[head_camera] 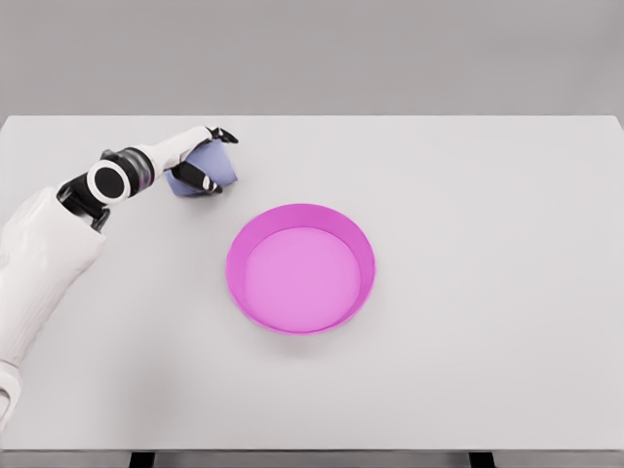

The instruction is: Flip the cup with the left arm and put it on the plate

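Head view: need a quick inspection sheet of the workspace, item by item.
Surface: white table, flat, bare apart from the job's things.
Job's things: bluish cup at the far left of the table, wrapped by the left hand, orientation hard to tell; pink plate near the middle, empty, apart from the cup.
Clutter: nothing seen.
Grippers: left hand closed around the cup, arm coming in from the lower left; right hand not in view.
Cables: nothing seen.
Surroundings: plain grey backdrop behind the table; dark table legs show at the bottom edge.
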Robot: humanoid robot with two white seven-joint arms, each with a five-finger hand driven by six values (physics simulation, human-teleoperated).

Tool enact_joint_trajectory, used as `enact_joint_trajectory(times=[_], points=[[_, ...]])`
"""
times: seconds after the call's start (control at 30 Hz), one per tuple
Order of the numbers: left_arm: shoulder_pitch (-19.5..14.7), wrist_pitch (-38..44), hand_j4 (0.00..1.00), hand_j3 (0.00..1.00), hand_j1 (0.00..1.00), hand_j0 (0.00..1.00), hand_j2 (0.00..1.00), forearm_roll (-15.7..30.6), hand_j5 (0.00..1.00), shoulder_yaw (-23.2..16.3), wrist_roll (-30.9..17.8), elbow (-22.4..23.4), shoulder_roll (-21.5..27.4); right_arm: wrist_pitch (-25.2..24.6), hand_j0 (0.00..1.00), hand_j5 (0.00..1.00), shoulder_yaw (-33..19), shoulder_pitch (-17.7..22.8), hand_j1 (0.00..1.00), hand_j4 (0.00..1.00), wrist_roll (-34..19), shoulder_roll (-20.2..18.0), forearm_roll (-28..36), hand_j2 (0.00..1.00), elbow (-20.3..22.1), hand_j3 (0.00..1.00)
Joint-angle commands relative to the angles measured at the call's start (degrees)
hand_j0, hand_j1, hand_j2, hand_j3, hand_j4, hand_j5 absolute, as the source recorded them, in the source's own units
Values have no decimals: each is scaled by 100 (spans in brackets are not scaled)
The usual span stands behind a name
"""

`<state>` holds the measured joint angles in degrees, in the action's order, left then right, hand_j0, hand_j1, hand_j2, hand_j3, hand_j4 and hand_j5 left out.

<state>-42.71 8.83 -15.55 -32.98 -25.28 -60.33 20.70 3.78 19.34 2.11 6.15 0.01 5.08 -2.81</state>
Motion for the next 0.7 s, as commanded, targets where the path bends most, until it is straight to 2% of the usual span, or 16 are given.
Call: enact_joint_trajectory(times=[0.0,0.17,0.23,0.3,0.37,0.4,0.53,0.6,0.67], points=[[0,-4,73,73,73,73,73,-1,73,2,-3,30,-14,0,100,100,0,9,100,100,1,-1,1,100,-1,100],[-9,-136,70,70,70,70,70,149,70,54,-3,-40,-5,0,100,100,0,9,100,100,1,-1,1,100,-9,100],[0,-426,64,64,64,64,64,360,64,63,5,-40,13,0,100,100,0,9,100,100,1,-1,1,100,-1,100],[-18,-505,63,63,63,63,63,439,63,81,5,-75,21,0,100,100,0,9,100,100,1,-1,1,100,-9,100],[-9,-918,58,58,58,58,58,737,58,81,23,-172,56,0,100,100,0,9,100,100,-8,-1,1,100,-9,100],[9,-1182,55,55,55,55,55,878,55,81,111,-312,74,0,100,100,0,9,100,100,1,-1,1,100,-1,100],[176,-1832,54,54,54,54,54,1133,54,90,383,-901,162,0,100,100,0,9,100,100,1,-1,1,100,-1,100],[404,-2008,52,52,52,52,52,1554,52,81,594,-1358,171,0,100,100,0,9,100,100,1,-1,1,100,-1,100],[492,-2236,51,51,51,51,51,1827,51,28,673,-1639,302,0,100,100,0,9,100,100,1,-1,1,100,-1,100]])
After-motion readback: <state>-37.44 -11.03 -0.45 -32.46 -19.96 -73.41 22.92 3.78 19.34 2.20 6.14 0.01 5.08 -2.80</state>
